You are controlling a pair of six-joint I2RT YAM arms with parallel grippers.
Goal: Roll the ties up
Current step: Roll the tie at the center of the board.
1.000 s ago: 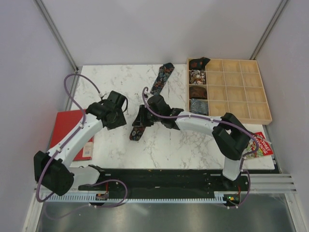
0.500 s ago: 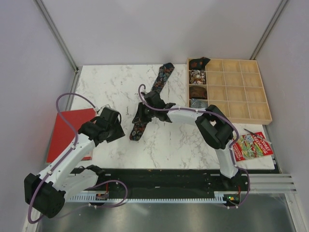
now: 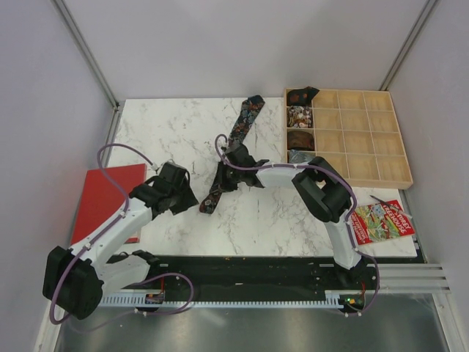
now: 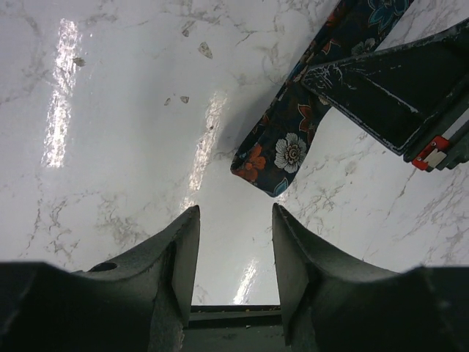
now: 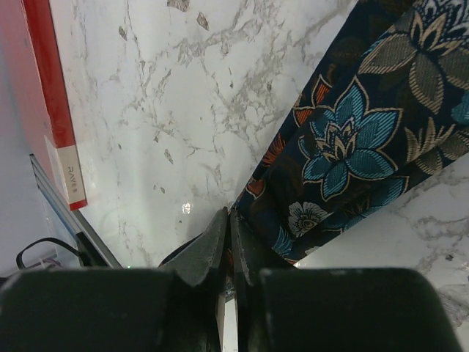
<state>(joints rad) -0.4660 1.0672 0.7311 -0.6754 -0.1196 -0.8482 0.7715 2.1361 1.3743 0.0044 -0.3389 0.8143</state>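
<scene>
A long narrow black tie (image 3: 236, 139) with floral print lies slantwise on the marble table, from the tray's corner down to its near end (image 3: 208, 207). My right gripper (image 3: 226, 178) is over its lower part. In the right wrist view the jaws (image 5: 229, 213) are shut, pinching the tie's (image 5: 352, 147) edge. My left gripper (image 3: 189, 196) is open and empty just left of the tie's near end. In the left wrist view the tie's tip (image 4: 275, 158) lies ahead of the open fingers (image 4: 234, 214), with the right gripper's finger (image 4: 388, 88) resting on it.
A wooden compartment tray (image 3: 366, 139) stands at the back right; its left column holds rolled ties (image 3: 300, 117). A flat red booklet (image 3: 102, 198) lies over the table's left edge and shows in the right wrist view (image 5: 44, 88). A colourful booklet (image 3: 381, 220) lies at the right front.
My left gripper drew back toward the near left, then moved right toward the tie's near end. My right gripper shifted slightly along the tie, which now lies straighter.
</scene>
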